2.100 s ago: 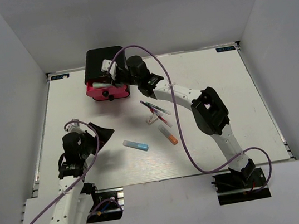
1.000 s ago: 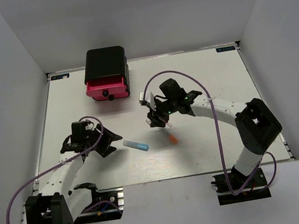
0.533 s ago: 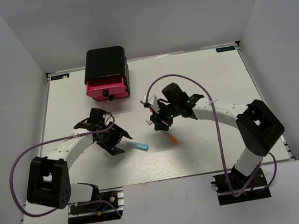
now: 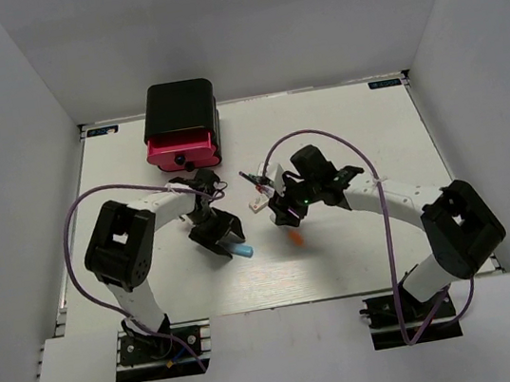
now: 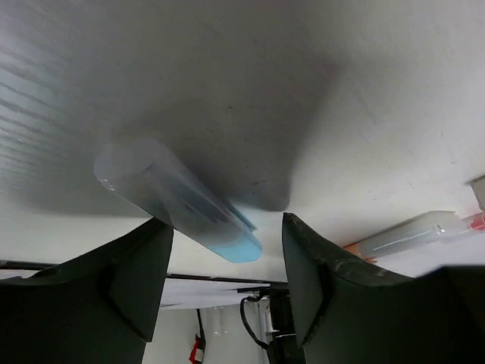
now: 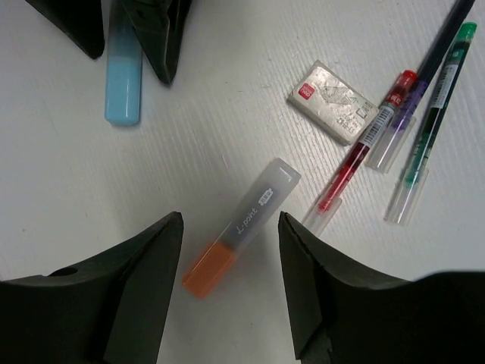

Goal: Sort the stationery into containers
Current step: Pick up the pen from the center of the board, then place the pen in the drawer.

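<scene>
A light-blue tube (image 4: 238, 248) (image 5: 179, 202) lies on the table, and my left gripper (image 4: 223, 237) (image 5: 227, 284) is open with one finger on each side of it and a gap at both. An orange-ended marker (image 4: 295, 237) (image 6: 241, 227) lies below my right gripper (image 4: 287, 217) (image 6: 229, 292), which hangs open above it with a finger on each side. Just beyond are a small white block (image 6: 332, 102) (image 4: 257, 205) and thin pens (image 6: 362, 153) (image 4: 255, 179). The black cabinet (image 4: 180, 106) with a pink drawer (image 4: 181, 150) stands at the back left.
The right wrist view also shows the light-blue tube (image 6: 123, 76) with the left gripper's black fingers (image 6: 162, 38) beside it. Purple cables loop over both arms. White walls enclose the table on three sides.
The left arm has swung right to the light-blue tube and its jaws have narrowed around it. The right gripper has moved far across and down to above the orange-ended marker.
</scene>
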### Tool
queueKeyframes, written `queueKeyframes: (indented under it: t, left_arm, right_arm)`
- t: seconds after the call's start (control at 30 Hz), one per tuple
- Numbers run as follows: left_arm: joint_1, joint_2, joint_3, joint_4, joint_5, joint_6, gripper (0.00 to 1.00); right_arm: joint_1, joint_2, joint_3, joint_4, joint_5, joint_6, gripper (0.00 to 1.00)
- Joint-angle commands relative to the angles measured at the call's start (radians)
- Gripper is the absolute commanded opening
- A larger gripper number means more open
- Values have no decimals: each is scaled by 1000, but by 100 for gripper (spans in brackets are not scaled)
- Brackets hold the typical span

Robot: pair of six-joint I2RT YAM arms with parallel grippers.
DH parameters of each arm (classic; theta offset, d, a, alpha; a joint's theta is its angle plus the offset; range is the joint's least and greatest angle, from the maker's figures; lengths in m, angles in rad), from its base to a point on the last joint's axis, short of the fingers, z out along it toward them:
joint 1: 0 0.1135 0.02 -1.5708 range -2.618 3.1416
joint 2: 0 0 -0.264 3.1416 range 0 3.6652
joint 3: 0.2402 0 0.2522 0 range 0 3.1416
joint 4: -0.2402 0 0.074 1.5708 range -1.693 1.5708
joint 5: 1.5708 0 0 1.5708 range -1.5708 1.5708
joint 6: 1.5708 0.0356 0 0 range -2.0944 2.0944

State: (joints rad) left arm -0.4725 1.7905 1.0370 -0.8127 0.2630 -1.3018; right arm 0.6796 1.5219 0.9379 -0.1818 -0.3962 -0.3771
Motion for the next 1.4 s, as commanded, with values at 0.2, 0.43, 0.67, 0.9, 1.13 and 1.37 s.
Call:
queueKeyframes:
  t: [0.2, 0.43, 0.67, 0.9, 1.13, 1.37]
  left_arm:
    - [-29, 29, 38, -59, -39, -16, 36]
    - [-29, -77, 83, -45, -125, 16, 6]
    - [0, -229, 335, -107, -391, 45, 8]
    - [54, -140, 558, -121, -482, -8, 10]
    - [120, -62, 699, -56, -458, -97, 11]
    - [179, -42, 736, -8, -441, -148, 11]
  right_arm:
    - [-25, -57, -30, 10, -10, 26, 60]
    - [-40, -55, -24, -5, -41, 14, 60]
    - [-49, -57, -31, -15, -58, -11, 72]
    - [-52, -68, -30, -18, -73, -11, 75]
    - [-61, -89, -54, -19, -64, -23, 75]
    - [-69, -95, -67, -16, -66, -19, 75]
